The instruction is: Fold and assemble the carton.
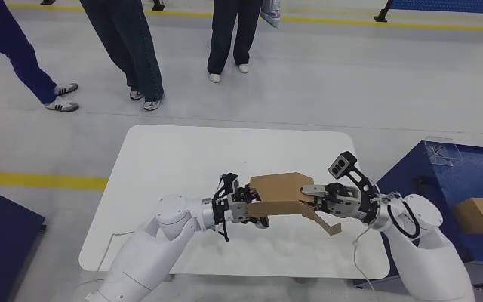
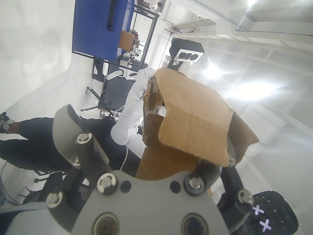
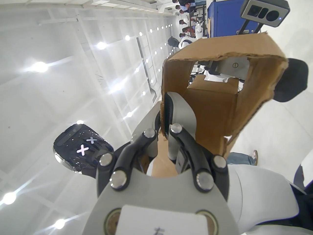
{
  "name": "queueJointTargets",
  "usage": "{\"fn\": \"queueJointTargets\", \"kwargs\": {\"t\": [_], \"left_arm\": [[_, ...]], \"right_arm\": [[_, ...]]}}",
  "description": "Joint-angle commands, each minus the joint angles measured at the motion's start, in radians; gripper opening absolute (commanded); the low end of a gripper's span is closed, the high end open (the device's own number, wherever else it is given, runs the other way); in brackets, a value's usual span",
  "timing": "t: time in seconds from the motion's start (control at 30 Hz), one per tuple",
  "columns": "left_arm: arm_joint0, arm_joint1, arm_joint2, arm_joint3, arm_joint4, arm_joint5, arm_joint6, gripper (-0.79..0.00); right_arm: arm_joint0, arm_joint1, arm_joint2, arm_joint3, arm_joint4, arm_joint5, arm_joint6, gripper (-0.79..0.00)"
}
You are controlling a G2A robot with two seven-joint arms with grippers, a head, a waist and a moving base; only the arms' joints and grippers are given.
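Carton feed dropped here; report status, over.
Right end effector shut on carton. Left end effector open around it. Part-folded, held over table. Nothing blocking.

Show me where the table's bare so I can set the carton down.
Bare: the table beyond the carton, and left of the left end effector. Crowded: near middle, where it and the right end effector flank the carton.

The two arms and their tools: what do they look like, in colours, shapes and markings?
Both the left arm and the right arm have smooth, rounded white shells. The left tool and the right tool have a light grey plate with silver screws, black links and grey fingers. Beside each sits a black pad marked with two white crosses.
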Motion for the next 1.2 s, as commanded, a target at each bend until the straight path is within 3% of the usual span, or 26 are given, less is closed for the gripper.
{"fn": "queueJointTargets", "kwargs": {"t": [0.0,0.3,0.53,0.67,0.87,1.17], "left_arm": [[0.002,0.0,0.0,-0.002,0.001,-0.002,0.006,0.0],[0.053,0.007,-0.071,-0.06,-0.007,-0.071,0.106,0.0],[0.155,0.024,-0.192,-0.202,-0.008,-0.275,0.138,0.0],[0.204,0.028,-0.212,-0.303,0.016,-0.349,0.128,0.0],[0.208,0.026,-0.179,-0.368,0.049,-0.293,0.116,0.0],[0.171,0.016,-0.135,-0.345,0.073,-0.272,0.137,0.0]], "right_arm": [[0.007,0.001,0.003,0.019,0.005,-0.005,0.019,-0.785],[0.046,0.006,0.015,0.096,0.029,-0.079,0.165,-0.785],[0.065,0.008,0.008,0.174,0.015,-0.183,0.273,-0.785],[0.072,0.008,-0.004,0.19,0.007,-0.222,0.303,-0.785],[0.073,0.008,-0.006,0.196,0.021,-0.24,0.323,-0.785],[0.075,0.009,0.005,0.2,0.055,-0.257,0.323,-0.785]]}}
